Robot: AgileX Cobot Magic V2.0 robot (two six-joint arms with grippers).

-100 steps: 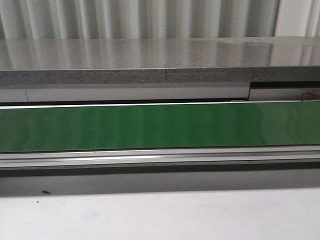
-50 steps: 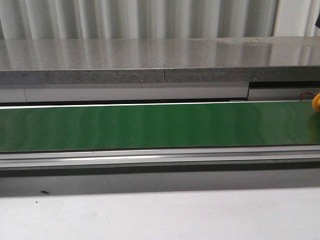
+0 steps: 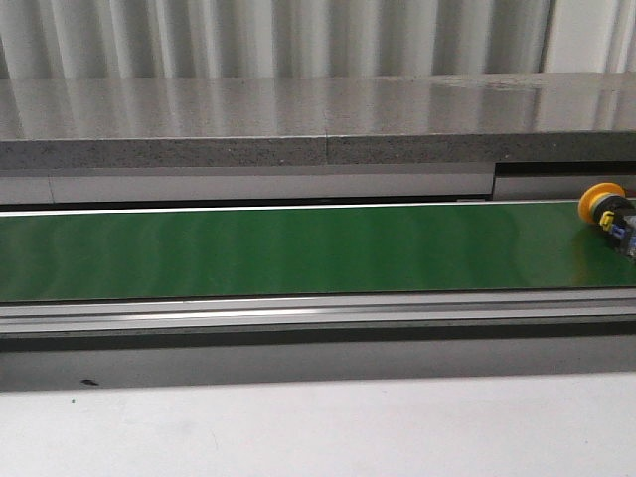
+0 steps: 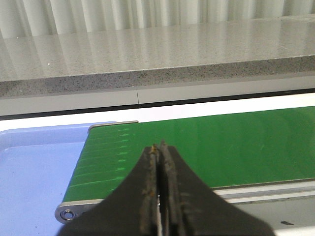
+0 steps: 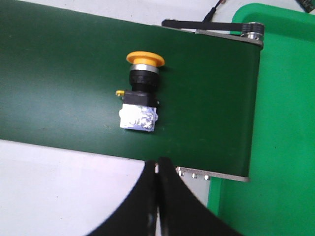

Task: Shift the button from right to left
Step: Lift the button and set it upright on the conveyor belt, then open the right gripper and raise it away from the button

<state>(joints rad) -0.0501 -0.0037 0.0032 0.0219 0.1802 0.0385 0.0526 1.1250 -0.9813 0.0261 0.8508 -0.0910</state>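
A: While the front view shows the button point(image 3: 607, 212) lying on its side at the far right of the green belt point(image 3: 298, 248), how will it handle?

B: Probably light, rigid, with a smooth cap.

A: Left wrist?

B: Left hand point(image 4: 160, 150) pressed closed, empty.

A: Right wrist?

B: Right hand point(image 5: 157, 164) closed, empty, beside the belt; I'd grip the boxy body point(image 5: 139, 114).

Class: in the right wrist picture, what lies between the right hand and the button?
Only bare green belt and its near edge lie between the right hand and the button; the right wrist view shows it.
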